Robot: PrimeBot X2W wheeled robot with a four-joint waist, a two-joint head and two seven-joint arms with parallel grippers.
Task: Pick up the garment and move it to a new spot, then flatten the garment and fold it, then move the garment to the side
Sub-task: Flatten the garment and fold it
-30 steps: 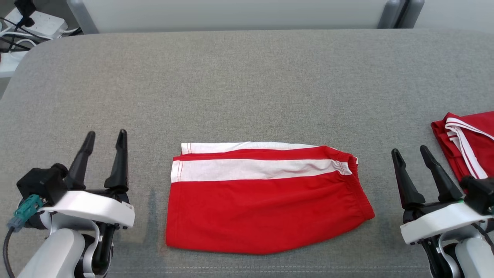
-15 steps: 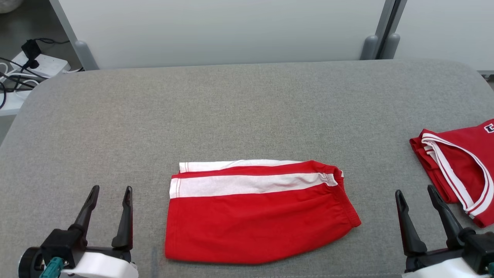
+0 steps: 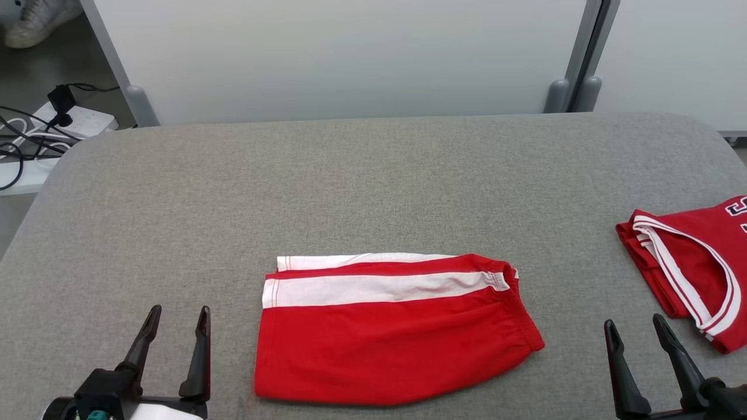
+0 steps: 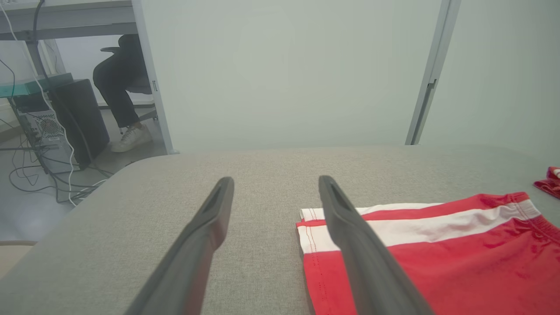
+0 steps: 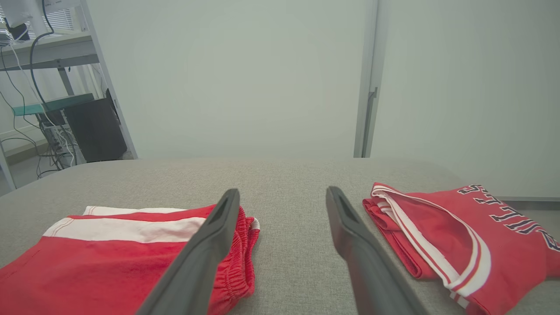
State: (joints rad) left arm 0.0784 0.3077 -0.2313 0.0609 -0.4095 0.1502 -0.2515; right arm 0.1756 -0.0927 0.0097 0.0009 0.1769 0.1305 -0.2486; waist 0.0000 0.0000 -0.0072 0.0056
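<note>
The head camera has tilted up since a second ago: both grippers now sit lower at the bottom edge and more of the pale wall shows, while the clothes lie where they lay.

Nearest, the left gripper (image 3: 179,312) and the right gripper (image 3: 633,322) hover over the front edge of the grey fabric-covered desk (image 3: 373,186), each with its jaws spread wide and holding nothing. Between them, flat on the desk near the front edge, lie the folded red shorts (image 3: 397,344) with a broad white side stripe, the hem toward the left gripper and the gathered waistband toward the right. In the left wrist view the left gripper (image 4: 275,181) points past the hem corner of the shorts (image 4: 437,262), apart from the cloth. In the right wrist view the right gripper (image 5: 282,192) hangs over bare desk between the waistband of the shorts (image 5: 100,258) and a red jersey with white trim and dark lettering (image 5: 437,227).

That jersey (image 3: 688,262) lies at the desk's right edge, well apart from the shorts.

Beyond the desk stand pale wall panels (image 3: 350,58) joined by a grey post (image 3: 578,70). On the floor to the left lie a white power strip (image 3: 76,119) with black cables and a white shoe (image 3: 35,23). The left wrist view shows a seated person in dark trousers (image 4: 118,83) beside a black computer tower (image 4: 81,118)
</note>
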